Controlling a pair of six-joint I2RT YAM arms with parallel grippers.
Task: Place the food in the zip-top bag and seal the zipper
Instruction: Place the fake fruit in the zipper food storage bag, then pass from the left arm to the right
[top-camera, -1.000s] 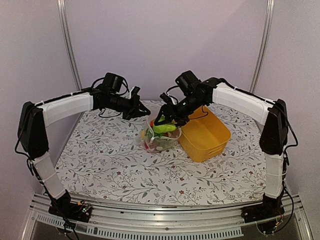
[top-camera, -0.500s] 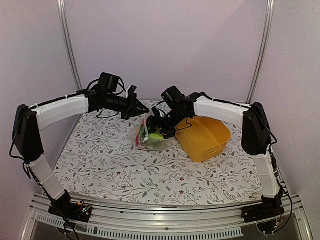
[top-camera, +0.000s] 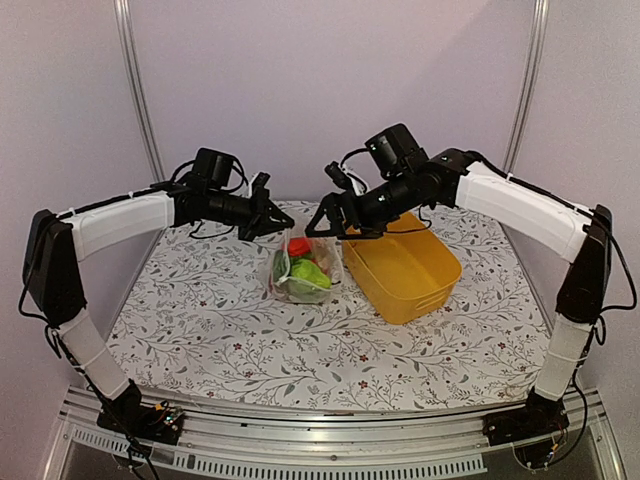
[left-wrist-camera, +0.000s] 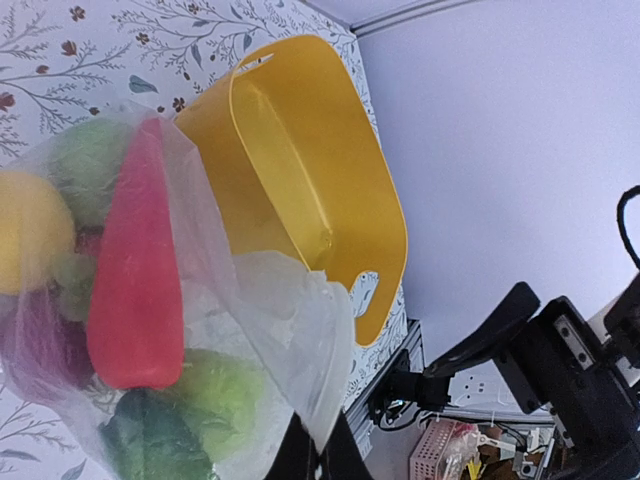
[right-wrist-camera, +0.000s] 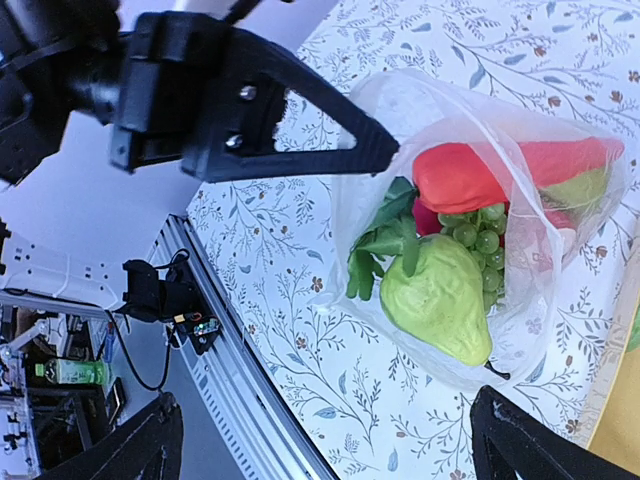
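The clear zip-top bag (top-camera: 303, 272) sits on the table, mouth open and held up at one edge. It holds the food: a green pear (right-wrist-camera: 437, 300), green grapes (right-wrist-camera: 478, 240), a red piece (right-wrist-camera: 465, 178), a carrot (left-wrist-camera: 135, 270) and a yellow lemon (left-wrist-camera: 30, 228). My left gripper (top-camera: 272, 218) is shut on the bag's mouth edge, pinched between its fingertips (left-wrist-camera: 320, 455); it also shows in the right wrist view (right-wrist-camera: 385, 150). My right gripper (top-camera: 333, 222) is open and empty above the bag (right-wrist-camera: 325, 430). The zipper strip is not distinct.
A yellow plastic tub (top-camera: 405, 265) stands right beside the bag on its right; it also shows in the left wrist view (left-wrist-camera: 300, 170). The floral table cover (top-camera: 220, 330) spreads to the front and left. A metal rail runs along the near edge (right-wrist-camera: 240, 390).
My right gripper carried a green piece down into the bag, let it go, and has risen out open. The bag shifted a little left. The left gripper kept its hold.
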